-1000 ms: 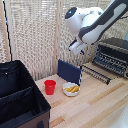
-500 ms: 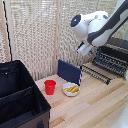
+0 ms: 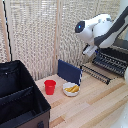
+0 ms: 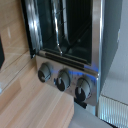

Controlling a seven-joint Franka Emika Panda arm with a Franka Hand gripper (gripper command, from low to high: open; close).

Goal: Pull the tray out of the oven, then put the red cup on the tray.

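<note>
One arm is all I have, and in the exterior view it reaches in from the exterior view's right, its white wrist held high above the desk (image 3: 95, 102). My gripper (image 3: 88, 50) hangs under that wrist, above the back of the desk, and its jaws are wide apart. Nothing appears to be held in it. The red cup (image 3: 50, 87) stands upright on the desk toward the back of the bare wood, just beside a white bowl (image 3: 71, 89) with yellow pieces in it. Behind the bowl an upright dark blue panel (image 3: 69, 71) stands on edge. A large black box (image 3: 20, 102) fills the desk's corner at the exterior view's left. At the far end of the desk on the exterior view's right sits the oven (image 3: 116, 59), and the tray (image 3: 96, 73), a dark rack of parallel bars, sticks out of its front, sloping down toward the desk.

Turning to the wrist view, I see the oven (image 4: 75, 35) close up and tilted in the picture. Its metallic front frames a dark opening in which thin metal bars (image 4: 58, 30) run inward. Three round knobs (image 4: 63, 79) sit in a row on the metallic panel beside the opening. Light wood of the desk (image 4: 30, 107) lies beside the oven. My gripper does not appear in this view.
</note>
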